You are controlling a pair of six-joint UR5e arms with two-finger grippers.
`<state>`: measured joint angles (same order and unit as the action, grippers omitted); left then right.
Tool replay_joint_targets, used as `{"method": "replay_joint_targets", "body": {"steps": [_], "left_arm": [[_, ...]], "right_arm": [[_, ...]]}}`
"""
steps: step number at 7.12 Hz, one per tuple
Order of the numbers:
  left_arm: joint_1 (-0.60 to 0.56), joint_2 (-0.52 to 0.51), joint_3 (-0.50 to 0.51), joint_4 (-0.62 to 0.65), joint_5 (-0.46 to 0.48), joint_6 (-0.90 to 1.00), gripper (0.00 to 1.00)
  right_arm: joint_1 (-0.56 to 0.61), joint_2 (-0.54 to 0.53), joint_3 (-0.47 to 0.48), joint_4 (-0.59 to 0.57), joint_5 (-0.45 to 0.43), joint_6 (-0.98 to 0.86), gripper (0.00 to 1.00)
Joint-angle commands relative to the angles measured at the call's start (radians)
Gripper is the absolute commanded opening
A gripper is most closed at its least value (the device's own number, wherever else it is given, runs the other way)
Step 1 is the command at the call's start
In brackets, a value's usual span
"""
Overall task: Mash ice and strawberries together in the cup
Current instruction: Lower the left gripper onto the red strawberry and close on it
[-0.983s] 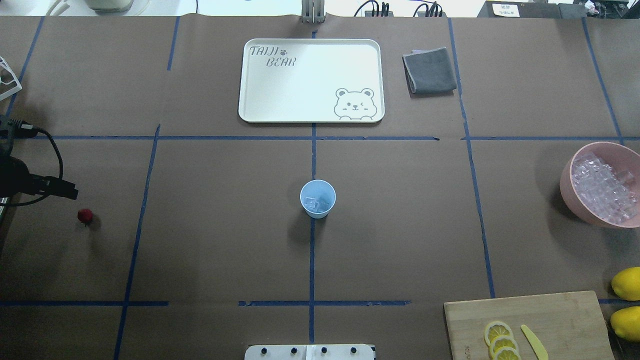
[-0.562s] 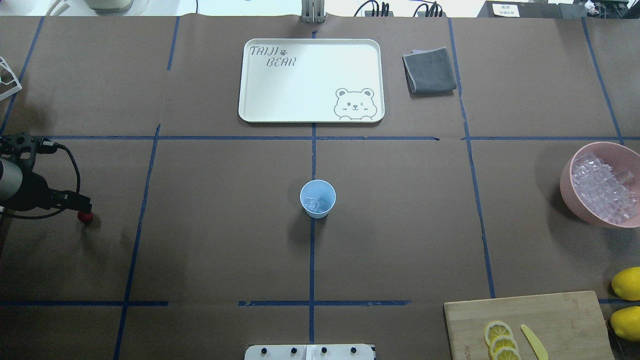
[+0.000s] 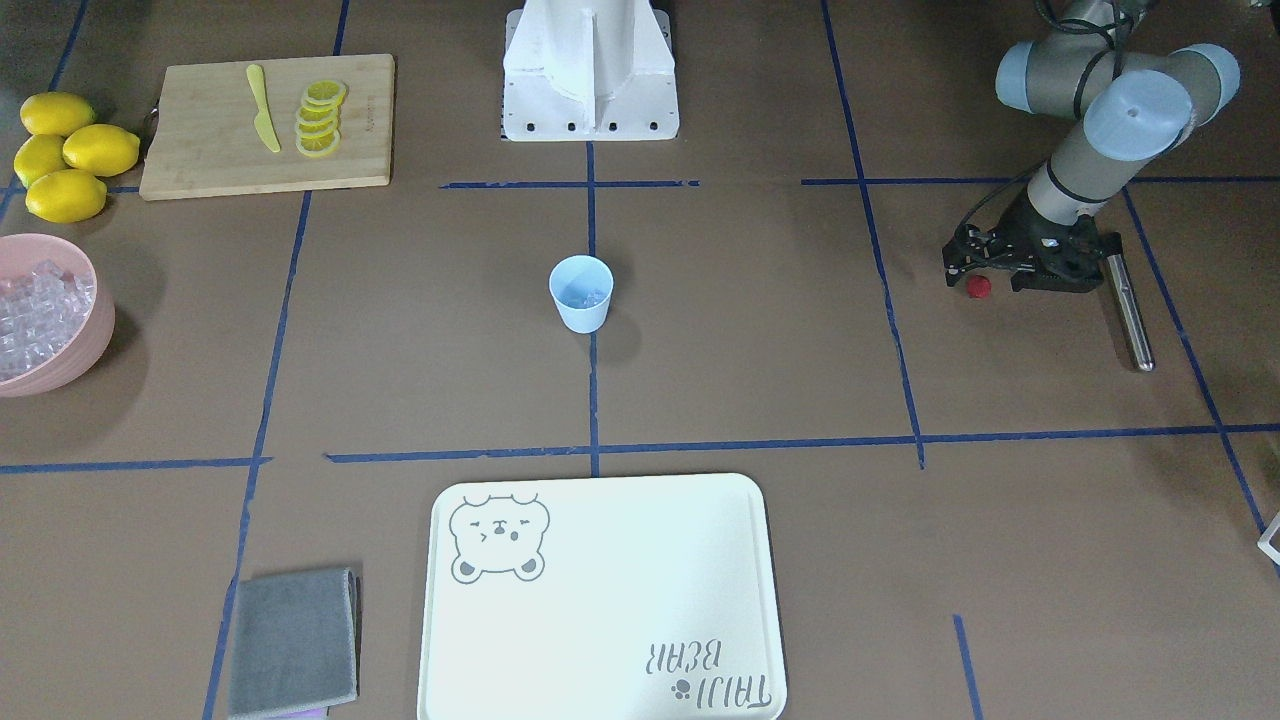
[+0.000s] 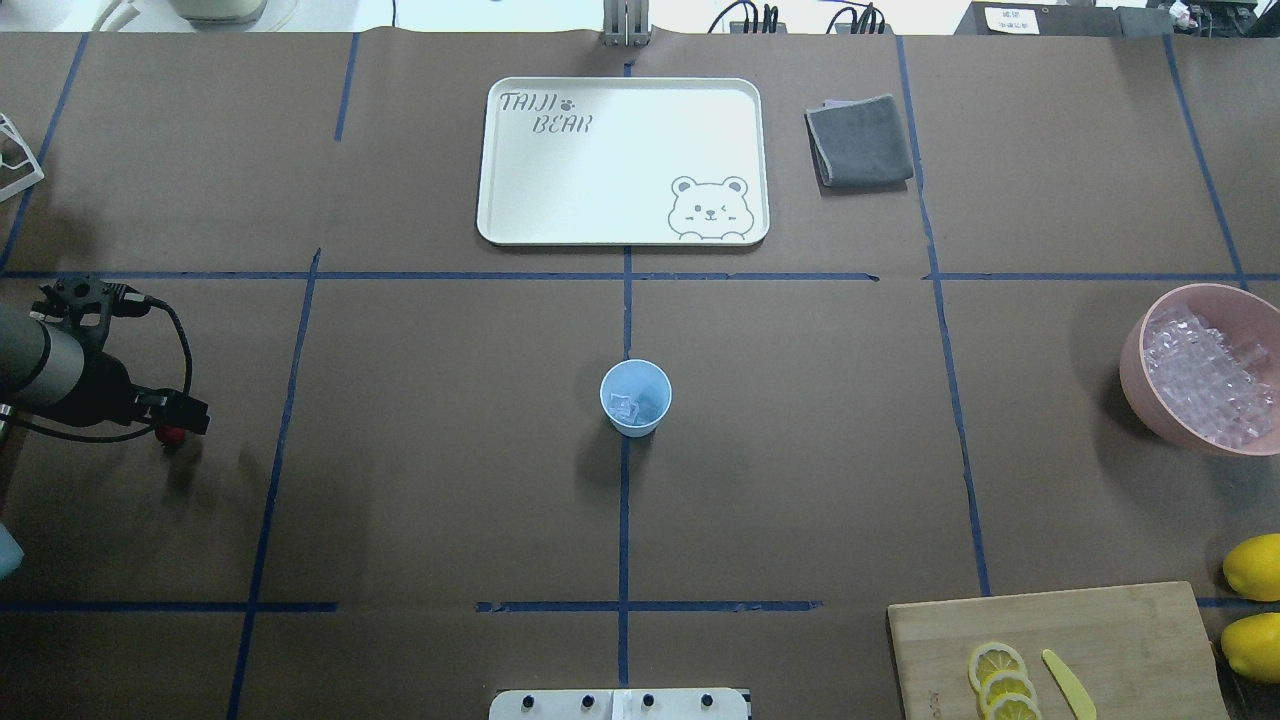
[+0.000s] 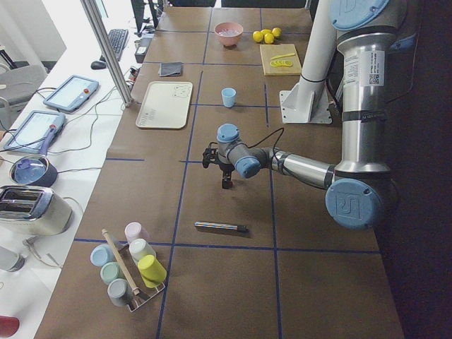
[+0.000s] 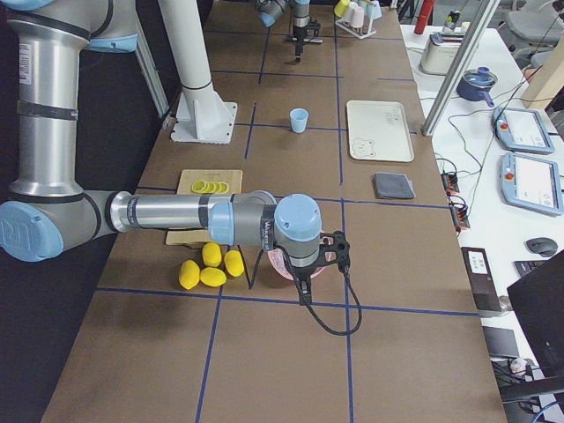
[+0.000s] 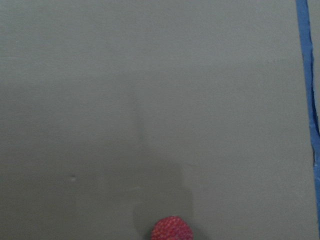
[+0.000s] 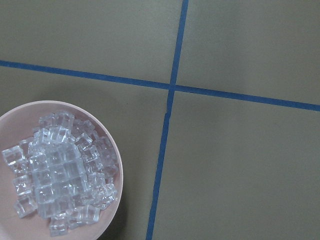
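The pale-blue cup (image 4: 635, 397) stands at the table's centre with a few ice cubes (image 4: 625, 407) in it; it also shows in the front view (image 3: 581, 292). The small dark-red strawberry (image 3: 979, 287) lies on the table at the robot's far left, half hidden under the gripper in the overhead view (image 4: 172, 435). It sits at the bottom edge of the left wrist view (image 7: 171, 229). My left gripper (image 3: 982, 274) hangs just over the berry, jaws apart and empty. My right gripper (image 6: 304, 289) shows only in the right side view, above the pink bowl; it is empty, but I cannot tell whether its jaws are open or closed.
A pink bowl (image 4: 1135, 380) full of ice stands at the right edge. A metal rod (image 3: 1128, 310) lies just beyond the left gripper. A white tray (image 4: 622, 232) and a grey cloth (image 4: 860, 140) lie at the far side. A cutting board (image 4: 1120, 640) and lemons (image 4: 1255, 567) lie near right.
My left arm has come in from the left edge and moved right and down over the strawberry, which is now partly covered in the overhead view. The cup has not moved.
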<state>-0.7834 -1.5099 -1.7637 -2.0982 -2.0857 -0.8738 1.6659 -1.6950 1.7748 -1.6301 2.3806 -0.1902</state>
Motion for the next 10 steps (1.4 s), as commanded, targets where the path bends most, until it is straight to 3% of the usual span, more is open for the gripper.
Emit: {"method": "replay_joint_targets", "body": {"steps": [1,2,3,5,6,10], "left_arm": [[0.001,-0.003,0.023,0.000,-0.001,0.002,0.92],[0.006,-0.003,0.030,0.000,-0.001,0.002,0.90],[0.007,-0.004,0.032,0.000,-0.002,-0.002,0.72],[0.007,-0.007,0.030,0.000,-0.005,-0.005,0.12],[0.007,-0.009,0.026,0.001,-0.007,-0.002,0.00],[0.004,-0.105,0.004,0.020,-0.002,-0.011,0.00]], "right_arm": [[0.000,0.000,0.000,-0.001,0.000,0.000,0.99],[0.000,-0.002,0.000,-0.001,0.000,0.000,0.99],[0.000,-0.002,0.000,0.001,0.000,0.000,0.99],[0.000,-0.002,0.000,-0.001,0.002,0.000,0.99],[0.000,0.000,0.000,0.001,0.002,0.000,0.99],[0.000,-0.002,0.000,0.003,0.002,-0.005,0.99]]}}
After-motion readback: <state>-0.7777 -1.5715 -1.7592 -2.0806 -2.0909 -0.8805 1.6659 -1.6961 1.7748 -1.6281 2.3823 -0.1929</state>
